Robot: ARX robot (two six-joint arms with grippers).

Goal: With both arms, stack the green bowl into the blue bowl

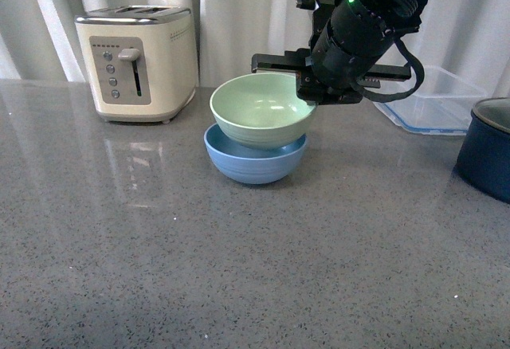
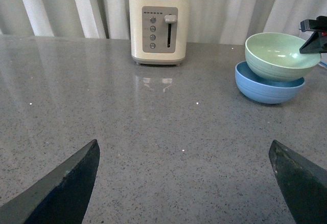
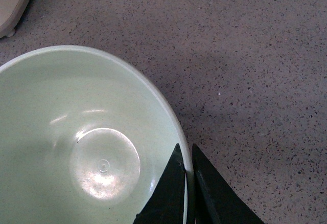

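green bowl point(image 1: 261, 110), matte and round, nests in blue bowl point(image 1: 255, 164), rim pinched by right gripper point(image 3: 186, 157).

A smooth, matt plastic is shown by the green bowl point(image 1: 259, 110) and the blue bowl point(image 1: 255, 164), with a soft sheen caught on the green one's inner floor. The countertop point(image 1: 239, 269) is seen as polished grey speckled stone, glossy enough for the toaster point(image 1: 163, 62) to be mirrored, its cream shell shiny, its top metal. Cloth is read in the pale curtain point(image 1: 231, 14), clear plastic in the container point(image 1: 440, 100).
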